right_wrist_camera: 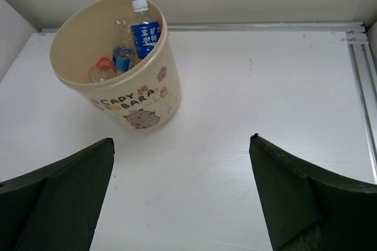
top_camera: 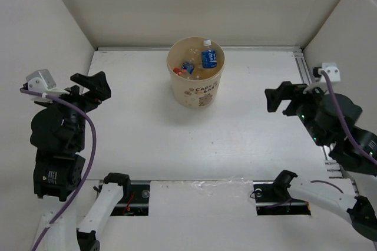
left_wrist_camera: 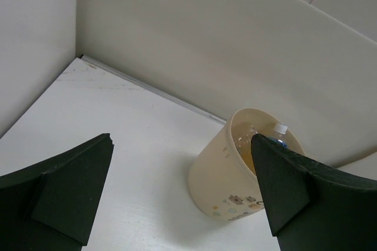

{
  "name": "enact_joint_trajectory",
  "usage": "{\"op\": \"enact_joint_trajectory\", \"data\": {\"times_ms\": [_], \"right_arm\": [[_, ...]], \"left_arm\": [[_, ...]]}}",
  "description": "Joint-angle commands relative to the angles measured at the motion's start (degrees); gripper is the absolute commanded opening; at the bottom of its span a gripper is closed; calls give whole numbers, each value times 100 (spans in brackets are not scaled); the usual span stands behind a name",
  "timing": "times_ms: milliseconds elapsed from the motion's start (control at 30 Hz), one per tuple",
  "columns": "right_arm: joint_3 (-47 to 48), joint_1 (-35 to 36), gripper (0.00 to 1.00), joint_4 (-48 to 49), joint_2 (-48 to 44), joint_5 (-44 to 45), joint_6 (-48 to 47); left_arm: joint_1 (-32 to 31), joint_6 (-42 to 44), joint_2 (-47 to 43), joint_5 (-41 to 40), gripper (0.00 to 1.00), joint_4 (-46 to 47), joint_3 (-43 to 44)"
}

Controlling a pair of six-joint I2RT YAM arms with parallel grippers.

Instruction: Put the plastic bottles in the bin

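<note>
My left hand (top_camera: 93, 86) and right hand (top_camera: 281, 99) gape empty. The clear plastic bottles (top_camera: 209, 58), probably light and slippery and best gripped mid-body, sit in the round tan paper bin (top_camera: 197, 95) by the worktop's (top_camera: 147, 139) far edge.

Plastic bottles (right_wrist_camera: 145, 33) inside the bin (right_wrist_camera: 154, 93)

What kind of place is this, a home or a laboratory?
Probably a laboratory robot test cell: a white table boxed in by plain white walls, the left arm and right arm mounted at its near edge, and a paper bin holding bottles.
</note>
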Motion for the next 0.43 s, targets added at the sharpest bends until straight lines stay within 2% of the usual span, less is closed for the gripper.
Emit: {"op": "enact_joint_trajectory", "data": {"times_ms": [0, 167, 400], "right_arm": [[-154, 36, 100, -398, -531, 169, 116], [-278, -17, 100, -540, -900, 300, 116], [-278, -70, 100, -654, -901, 301, 116]], "left_arm": [[-25, -13, 55, 48, 100, -272, -17], [-25, -13, -68, 128, 100, -405, -139], [-25, -66, -69, 286, 100, -405, -316]]}}
